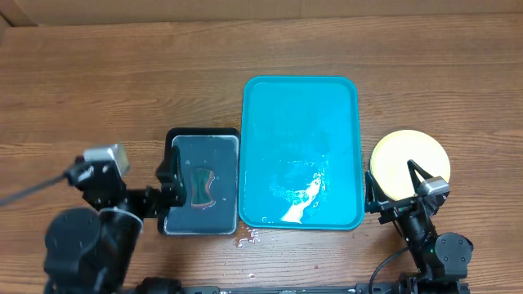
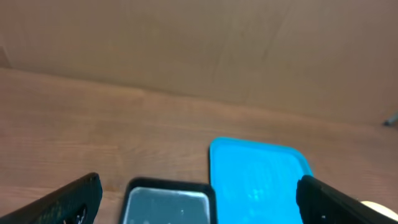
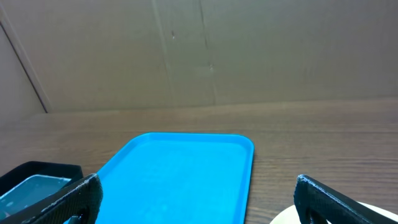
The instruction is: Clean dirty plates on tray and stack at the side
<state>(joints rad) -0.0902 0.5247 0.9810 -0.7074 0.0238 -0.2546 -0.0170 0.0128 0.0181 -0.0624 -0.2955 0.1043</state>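
Our right gripper [image 1: 394, 186] hangs just to the right of the tray [image 1: 298, 106], beside the tray's near right corner. Its two fingers are spread wide with nothing between them. In the right wrist view we see the dark fingertips [image 3: 62, 202] far apart, one at each lower corner of the picture.

The plates [image 1: 413, 155] lie on the table [image 1: 98, 82] to the right of the tray, near its right rim but apart from it. They form one round pile with a pale yellow plate on top. From above we cannot tell how many plates are in the pile. The near edge of the pile is under the right gripper's fingers, but they do not touch it.

Our left gripper [image 1: 170, 192] is on the left side of the tray, over the left rim of the black basin [image 1: 204, 133]. This basin stands close against the tray's left rim. The left fingers [image 2: 68, 202] are spread too, and they grasp nothing.

Inside the basin we see a shining surface and a dark green piece [image 1: 202, 186]. The floor of the tray has a wet, whitish patch [image 1: 301, 196] toward the tray's near rim. Some small drops [image 1: 245, 237] lie on the table just in front of the tray's near left corner.
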